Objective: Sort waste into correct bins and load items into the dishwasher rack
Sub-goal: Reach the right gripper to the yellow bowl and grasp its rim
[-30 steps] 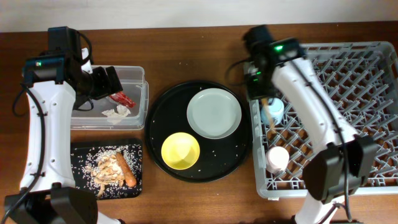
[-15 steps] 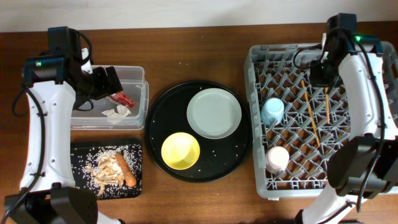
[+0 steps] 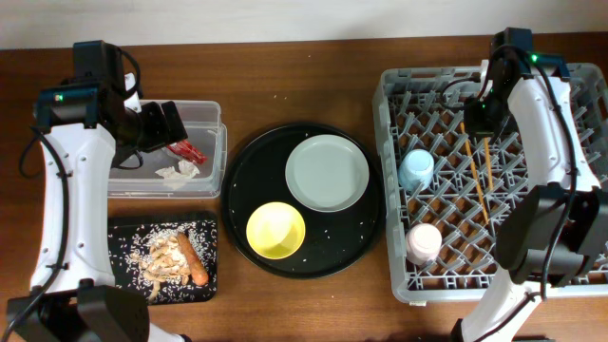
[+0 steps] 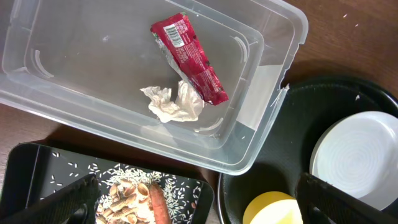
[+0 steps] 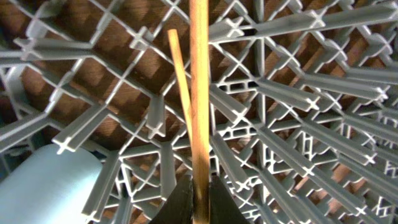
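Observation:
My left gripper (image 3: 157,123) (image 4: 205,199) is open and empty, above the clear tub (image 3: 214,119) (image 4: 273,81). In the tub lie the red wrapper (image 3: 187,150) (image 4: 188,59) and the white tissue (image 3: 179,171) (image 4: 174,102). The flat black tray (image 3: 119,233) (image 4: 25,162) holds food scraps (image 3: 163,255) and the sausage stick (image 3: 196,263) (image 4: 158,205). My right gripper (image 3: 480,119) (image 5: 196,199) is opening around a wooden chopstick (image 3: 486,180) (image 5: 199,93) over the grey rack (image 3: 570,275) (image 5: 280,93). The other chopstick (image 3: 467,166) (image 5: 180,74) lies beside it.
A yellow bowl (image 3: 275,231) (image 4: 273,210) and a pale plate (image 3: 327,173) (image 4: 354,158) sit on the large round black tray (image 3: 361,237). A light blue cup (image 3: 416,169) (image 5: 43,186) and a pink cup (image 3: 424,242) stand upturned in the rack's left side.
My right arm has swung from beside the blue cup to the rack's back, and the chopsticks now show lying on the rack. The left arm has not moved.

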`<state>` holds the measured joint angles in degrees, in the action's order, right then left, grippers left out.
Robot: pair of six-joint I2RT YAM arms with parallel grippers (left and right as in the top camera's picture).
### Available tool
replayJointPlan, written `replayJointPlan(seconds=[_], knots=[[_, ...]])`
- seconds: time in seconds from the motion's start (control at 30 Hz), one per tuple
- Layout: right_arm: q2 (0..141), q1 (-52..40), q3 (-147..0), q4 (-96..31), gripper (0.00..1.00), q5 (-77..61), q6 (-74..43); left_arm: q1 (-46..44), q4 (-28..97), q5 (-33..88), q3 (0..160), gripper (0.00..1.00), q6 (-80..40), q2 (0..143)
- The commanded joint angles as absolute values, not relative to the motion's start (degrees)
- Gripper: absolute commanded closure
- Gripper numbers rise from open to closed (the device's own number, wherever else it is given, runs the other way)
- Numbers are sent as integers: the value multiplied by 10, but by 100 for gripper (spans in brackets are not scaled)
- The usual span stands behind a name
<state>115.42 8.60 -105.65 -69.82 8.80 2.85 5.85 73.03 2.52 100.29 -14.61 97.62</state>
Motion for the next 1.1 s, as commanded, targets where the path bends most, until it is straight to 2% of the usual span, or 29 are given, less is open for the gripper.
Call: replayJointPlan(seconds=[0.0,0.13,0.27,0.3,0.33,0.43,0.6,0.87,0.97,1.07], knots=[[1157,90,-1060,-703,68,79,27,58,729,21,1002,1,-152,969],[1157,90,-1060,-712,65,72,25,58,729,21,1002,1,-152,969],[1151,90,-1070,-756,64,-26,26,58,729,21,1002,1,-152,969],[1150,90,-1082,-774,64,-68,26,58,729,21,1002,1,-152,969],[1150,90,-1113,-817,64,-168,26,58,729,21,1002,1,-152,969],[1147,72,-1140,-875,64,-310,65,58,729,21,1002,1,-152,969],[1145,-55,-1141,-909,63,-338,131,58,729,21,1002,1,-152,969],[1146,-312,-1137,-886,63,-336,131,58,729,21,1002,1,-152,969],[1147,-396,-1132,-860,58,-336,130,58,729,21,1002,1,-152,969],[1147,-456,-1116,-818,56,-238,47,58,729,21,1002,1,-152,969]])
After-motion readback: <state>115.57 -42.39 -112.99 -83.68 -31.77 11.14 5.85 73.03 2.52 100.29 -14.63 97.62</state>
